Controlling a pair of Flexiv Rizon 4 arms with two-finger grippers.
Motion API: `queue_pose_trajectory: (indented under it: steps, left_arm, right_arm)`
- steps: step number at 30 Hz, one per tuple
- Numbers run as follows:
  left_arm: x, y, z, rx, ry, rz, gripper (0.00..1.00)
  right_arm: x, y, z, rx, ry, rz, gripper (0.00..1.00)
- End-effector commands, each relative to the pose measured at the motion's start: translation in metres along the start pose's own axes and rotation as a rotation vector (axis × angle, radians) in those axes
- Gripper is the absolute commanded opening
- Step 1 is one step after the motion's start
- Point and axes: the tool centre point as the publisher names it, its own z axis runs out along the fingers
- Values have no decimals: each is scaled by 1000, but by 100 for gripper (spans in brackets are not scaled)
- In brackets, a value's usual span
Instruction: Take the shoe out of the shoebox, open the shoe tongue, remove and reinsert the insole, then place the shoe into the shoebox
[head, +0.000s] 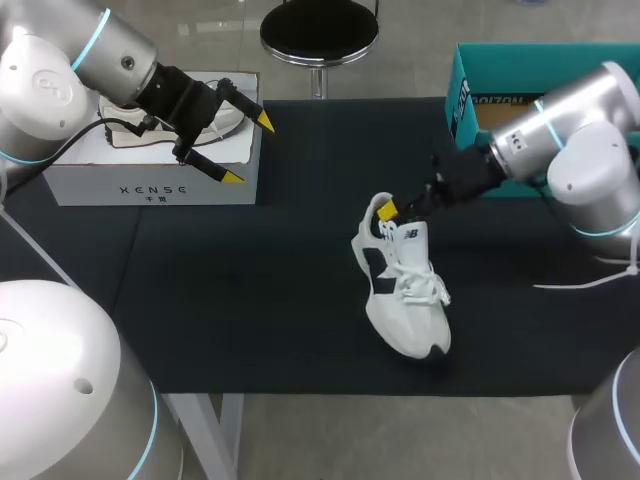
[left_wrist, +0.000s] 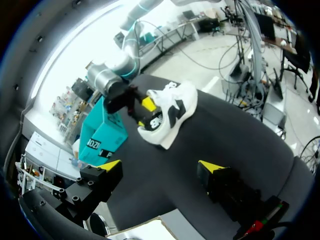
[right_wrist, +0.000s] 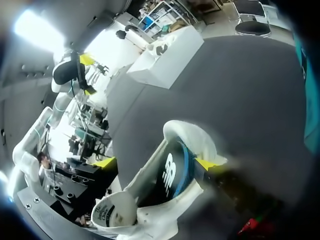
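Shoe (head: 405, 290) is out on the surface (head: 250, 300), heel end sitting between the right gripper's (right_wrist: 156, 163) spread fingers. One tip is against the collar and the other looks clear, so it's open, not gripping. Left gripper (head: 248, 148) hangs open well off to the side, holding nothing. I'd pinch the heel firmly first, then bring the left in to peel the tongue forward gently so the insole (right_wrist: 172, 172) is reachable without dragging the shoe.

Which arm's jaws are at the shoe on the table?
The right arm: its jaws sit at the heel of the white shoe. On the left arm they hang open by the white box, far from the shoe.
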Motion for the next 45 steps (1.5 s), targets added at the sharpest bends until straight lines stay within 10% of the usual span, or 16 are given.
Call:
queue_pose_trajectory:
  steps: [1, 20, 30, 31, 33, 45]
  left_arm:
    - [-1, 0, 0, -3, 3, 1, 100]
    - [-1, 0, 0, -3, 3, 1, 100]
    - [-1, 0, 0, -3, 3, 1, 100]
    - [-1, 0, 0, -3, 3, 1, 100]
    - [-1, 0, 0, -3, 3, 1, 100]
    - [-1, 0, 0, -3, 3, 1, 100]
  right_arm:
    - [5, 2, 4, 21, -26, 1, 100]
    - [10, 15, -22, -20, -122, -27, 100]
    - [36, 20, -49, 110, -256, 64, 100]
    - [39, 20, -54, 113, -276, 81, 54]
    - [46, 19, -62, 123, -307, 96, 0]
    - [74, 20, -62, 204, -401, 160, 0]
